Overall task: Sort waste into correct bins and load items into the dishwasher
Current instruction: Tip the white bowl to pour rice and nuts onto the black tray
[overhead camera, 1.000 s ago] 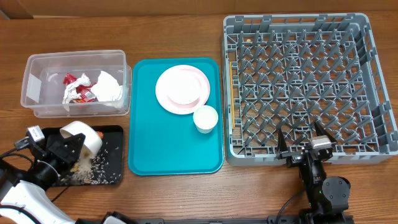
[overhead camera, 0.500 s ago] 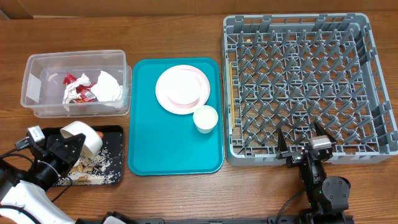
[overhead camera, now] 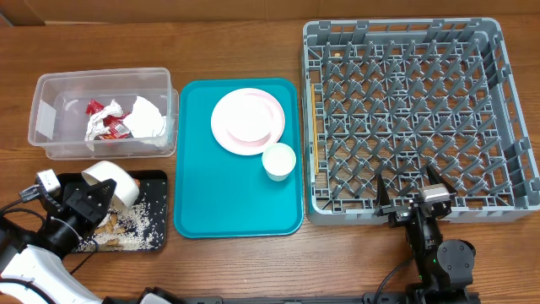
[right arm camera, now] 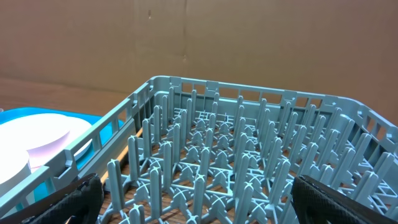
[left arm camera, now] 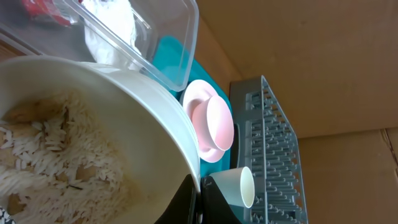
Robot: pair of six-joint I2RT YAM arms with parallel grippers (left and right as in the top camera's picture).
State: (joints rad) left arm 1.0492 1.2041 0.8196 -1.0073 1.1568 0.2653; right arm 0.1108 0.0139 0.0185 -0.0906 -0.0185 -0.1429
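My left gripper (overhead camera: 93, 201) is shut on the rim of a white bowl (overhead camera: 112, 181), which is tipped on its side over the black tray (overhead camera: 156, 241). Pale rice grains (overhead camera: 126, 224) lie on the tray below it. In the left wrist view more grains (left arm camera: 56, 155) cling inside the bowl (left arm camera: 143, 137), with my fingertips (left arm camera: 186, 205) pinching its edge. A white plate (overhead camera: 246, 121) and a small cup (overhead camera: 278, 160) stand on the teal tray (overhead camera: 202, 211). My right gripper (overhead camera: 411, 203) hangs open at the front edge of the grey dish rack (overhead camera: 405, 110), holding nothing.
The clear tub (overhead camera: 46, 84) at the back left holds a red wrapper (overhead camera: 105, 118) and white napkins (overhead camera: 148, 118). A bit of orange (overhead camera: 135, 182) shows beside the bowl. The rack's upright pegs (right arm camera: 249, 162) fill the right wrist view.
The bowl has shifted slightly toward the back in my left gripper, and the grains on the black tray have spread. The right arm has not moved.
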